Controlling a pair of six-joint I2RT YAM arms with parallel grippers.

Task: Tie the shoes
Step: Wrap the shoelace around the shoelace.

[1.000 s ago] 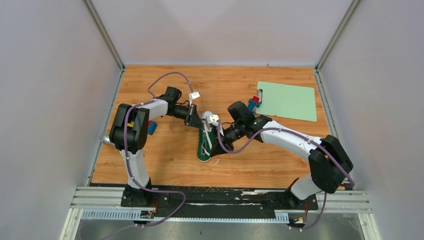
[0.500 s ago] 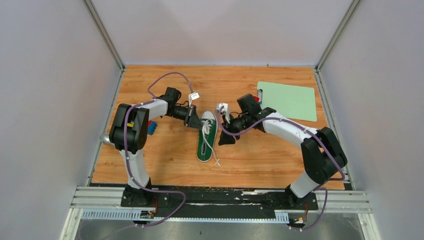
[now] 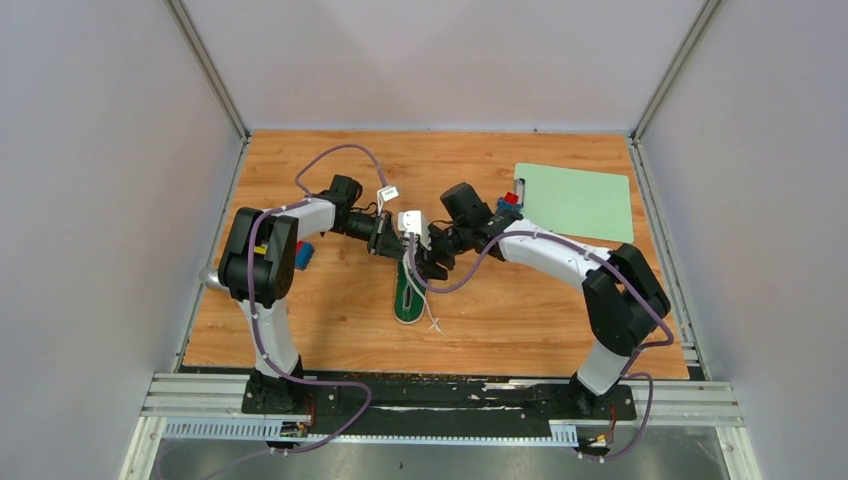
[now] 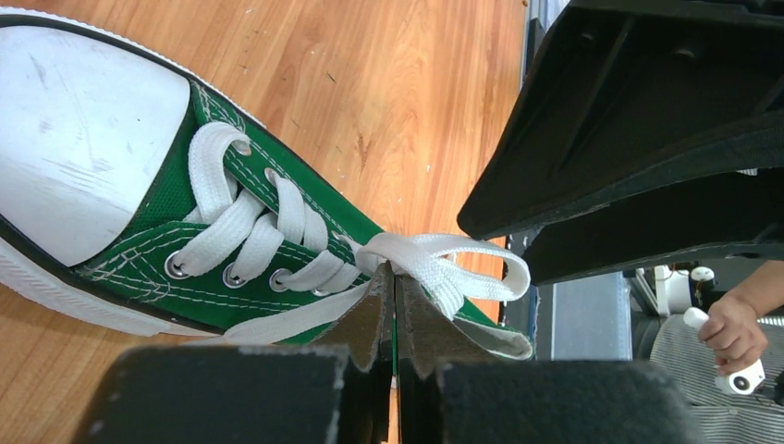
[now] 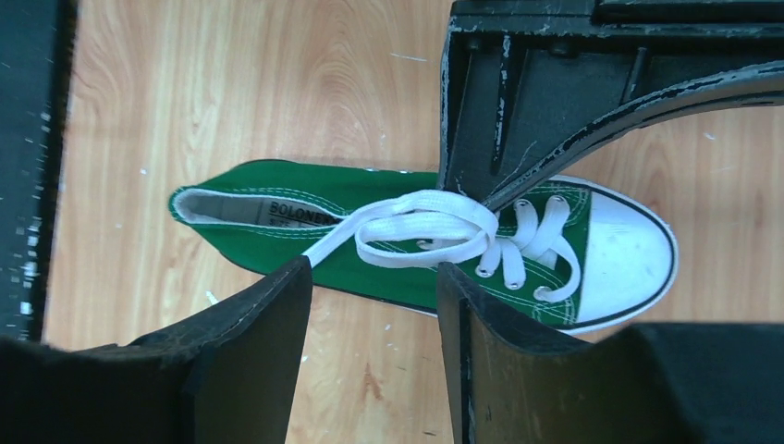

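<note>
The small green canvas low-top sneaker (image 3: pixel 407 300) with a white rubber toe cap (image 4: pixel 74 120) stands sole-down near the middle of the wooden counter (image 3: pixel 520 320), toe to the far side and heel to the near side, likely so both arms reach its tongue evenly. Its long white flat laces (image 4: pixel 240 231) are threaded through the eyelets, and one lace loop (image 5: pixel 421 231) lies across the tongue. The left fingers (image 4: pixel 365 319) are closed tight and pinch that loop at its base, apparently to hold its shape while the other lace is worked around it. The right fingers (image 5: pixel 250 333) stand wide apart above the shoe's near side, gripping nothing, probably ready to take a strand. One loose lace end (image 3: pixel 432 322) trails onto the counter just right of the heel. At the far right lies a flat pale green clipboard (image 3: pixel 580 205), well apart from the shoe. By count: one sneaker, one formed loop, one clipboard, two arms, and two small blue-and-red pieces, one (image 3: pixel 508 203) at the clipboard's left edge and one (image 3: pixel 303 252) beside the left arm.
</note>
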